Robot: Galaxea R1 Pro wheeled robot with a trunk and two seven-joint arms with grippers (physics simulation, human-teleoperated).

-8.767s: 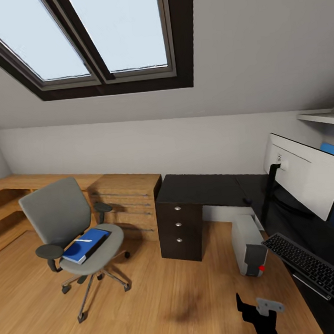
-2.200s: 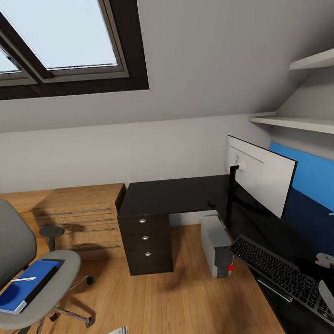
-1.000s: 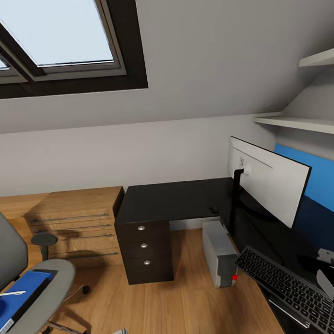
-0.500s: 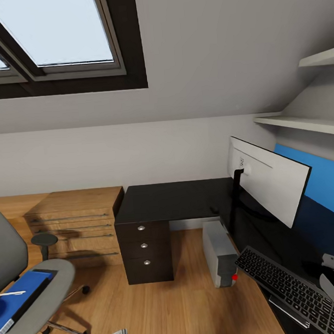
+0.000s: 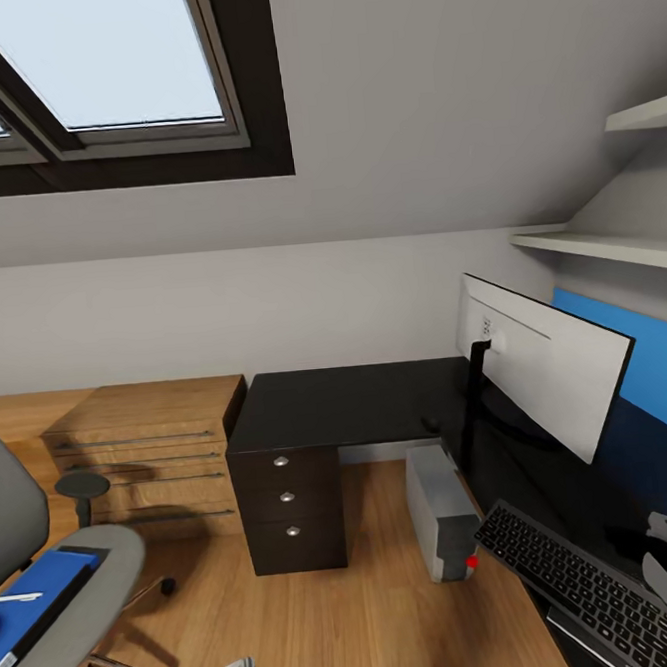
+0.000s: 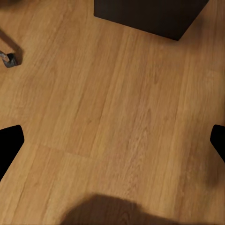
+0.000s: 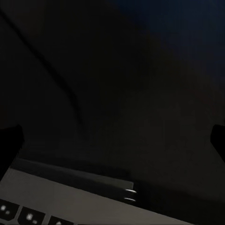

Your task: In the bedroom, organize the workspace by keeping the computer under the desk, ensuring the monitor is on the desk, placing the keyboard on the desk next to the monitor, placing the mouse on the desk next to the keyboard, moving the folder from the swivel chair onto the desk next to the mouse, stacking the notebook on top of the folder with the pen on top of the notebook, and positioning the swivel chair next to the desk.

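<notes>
The black desk (image 5: pixel 359 400) stands ahead, with the monitor (image 5: pixel 549 369) on it, white back towards me. The dark keyboard (image 5: pixel 586 586) lies on the near right part. The grey computer (image 5: pixel 443 510) stands on the floor under the desk. At the left edge is the swivel chair (image 5: pixel 89 603) with the blue folder (image 5: pixel 38 595) and a white pen (image 5: pixel 13 598) on its seat. My left gripper (image 6: pixel 112 145) hangs open over bare floor. My right gripper (image 7: pixel 112 140) is open above the desk top behind the keyboard (image 7: pixel 56 199).
A low oak chest (image 5: pixel 148 458) stands left of the desk's drawer unit (image 5: pixel 291 497). White shelves (image 5: pixel 607 244) hang on the right wall above a blue panel. A chair castor (image 6: pixel 8 58) lies near the left gripper. A sloped ceiling with a skylight is overhead.
The whole view has shifted a little, so the camera has moved nearer the desk. Chair, folder, monitor and keyboard keep their places, and both grippers stay open.
</notes>
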